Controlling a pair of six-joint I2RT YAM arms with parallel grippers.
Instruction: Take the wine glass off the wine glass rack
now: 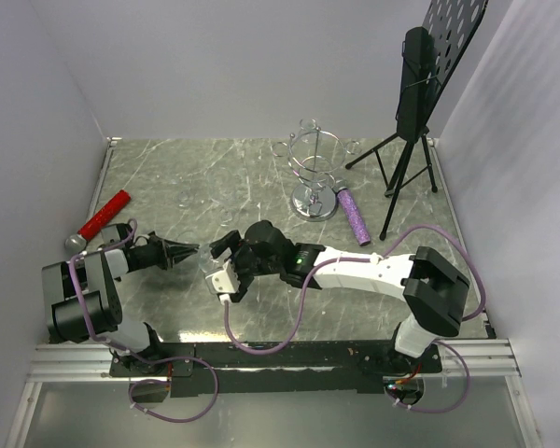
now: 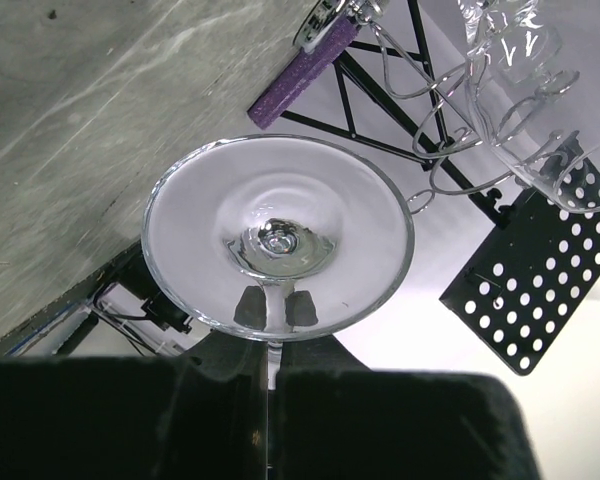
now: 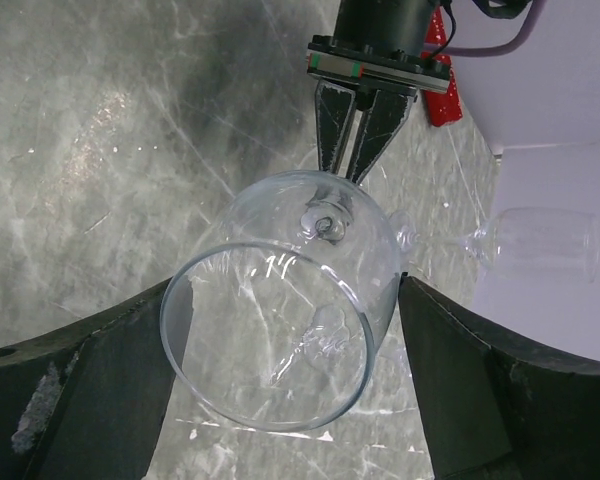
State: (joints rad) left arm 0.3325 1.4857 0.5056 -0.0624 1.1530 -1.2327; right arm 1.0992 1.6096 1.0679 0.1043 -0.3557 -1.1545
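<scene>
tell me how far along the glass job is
Done: the wine glass is off the wine glass rack, held between the arms. In hand: the left gripper is shut on its stem, its bowl between the fingers of the right gripper, contact unclear. Left: probably setting it down and letting go.

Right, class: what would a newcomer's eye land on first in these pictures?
A clear wine glass is held between both arms at the near left of the table. The left end effector pinches its stem while the right end effector is open around its bowl. Behind them stands the chrome wire wine glass rack, with a tall black tripod stand in the far right corner.
</scene>
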